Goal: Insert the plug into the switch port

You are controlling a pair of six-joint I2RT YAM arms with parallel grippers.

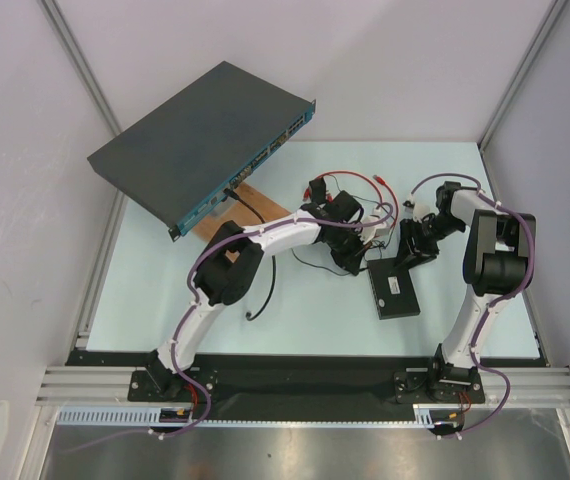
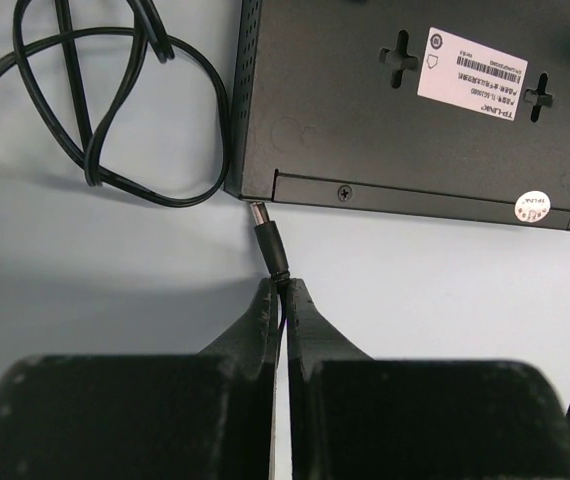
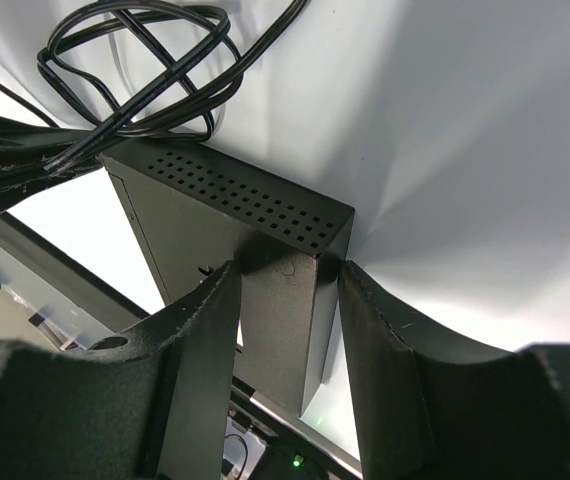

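- The large grey rack unit [image 1: 205, 130] sits at the far left of the table [image 1: 305, 330], well apart from the work.
- A loop of black cable [image 2: 95, 120] lies on the table behind the small black box [image 2: 365, 140].
- The left gripper [image 2: 280, 285] has its fingers pressed together on the rear of the plug [image 2: 268, 240].
- The plug sticks out ahead of the fingertips, tilted a little to the left. Its metal tip is just beside the box's back left corner; I cannot tell whether it touches.
- The switch port cannot be made out on the perforated side.
- The box lies flat, its white label [image 2: 472, 72] facing up.
- The right gripper [image 3: 287, 270] straddles the box's end, a finger [image 3: 200, 340] on each side, clamped on it.
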